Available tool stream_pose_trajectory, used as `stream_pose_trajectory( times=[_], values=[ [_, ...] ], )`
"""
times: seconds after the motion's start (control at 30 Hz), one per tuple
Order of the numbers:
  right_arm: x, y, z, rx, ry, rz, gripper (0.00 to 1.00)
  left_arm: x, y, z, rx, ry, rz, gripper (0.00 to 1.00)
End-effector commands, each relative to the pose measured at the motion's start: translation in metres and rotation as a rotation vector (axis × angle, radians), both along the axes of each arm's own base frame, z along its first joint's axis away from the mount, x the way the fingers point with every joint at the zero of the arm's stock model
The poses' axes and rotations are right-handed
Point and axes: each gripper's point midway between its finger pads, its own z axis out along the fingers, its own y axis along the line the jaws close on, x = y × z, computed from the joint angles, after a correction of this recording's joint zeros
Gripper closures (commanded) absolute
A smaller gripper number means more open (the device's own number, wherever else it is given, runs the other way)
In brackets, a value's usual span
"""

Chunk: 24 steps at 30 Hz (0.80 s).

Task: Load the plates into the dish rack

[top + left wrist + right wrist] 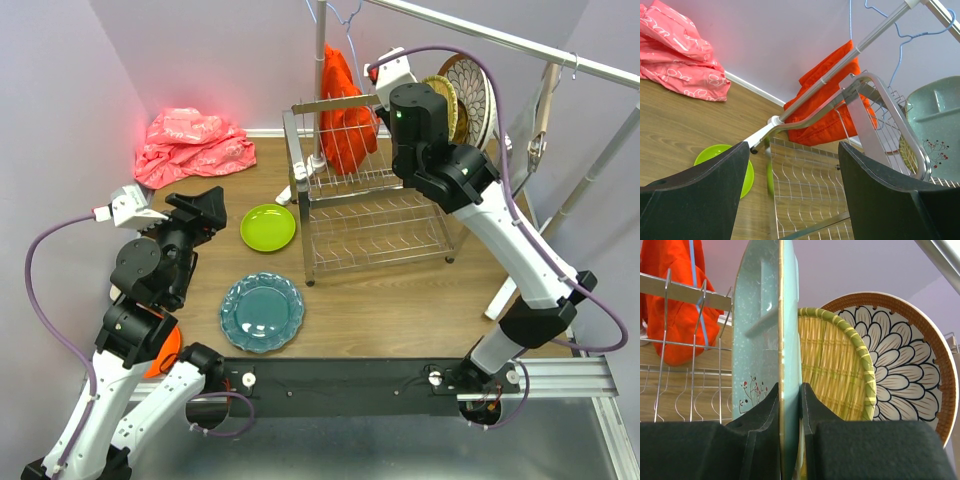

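Standing on edge, the mint divided tray (765, 330) is pinched between the fingers of the right gripper (790, 392) at the upper tier of the dish rack (370, 215), just beside the woven-yellow plate (835, 365) and the white petal-patterned plate (900, 355). The right arm (500, 230) reaches up over the rack, hiding the tray from above. The left gripper (795, 165) hangs spread wide, high over the table (400, 300), near the lime green plate (268, 227) and the teal scalloped plate (262, 311), both lying flat. An orange plate (165, 355) shows mostly hidden under the left arm (150, 290).
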Motion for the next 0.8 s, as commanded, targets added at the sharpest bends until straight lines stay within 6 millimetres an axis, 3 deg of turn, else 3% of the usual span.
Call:
stream_pose_trajectory(
  times=[0.0, 0.37, 0.77],
  values=[
    [-0.003, -0.007, 0.033, 0.067, -0.080, -0.004, 0.76, -0.001, 0.003, -0.001, -0.013, 0.000, 0.014, 0.19],
    [-0.008, -0.013, 0.048, 0.072, -0.107, 0.002, 0.76, 0.002, 0.000, -0.001, -0.018, -0.006, 0.005, 0.19],
    [-0.011, -0.012, 0.048, 0.086, -0.100, 0.024, 0.76, 0.003, -0.001, -0.002, -0.020, -0.001, 0.001, 0.19]
  ],
)
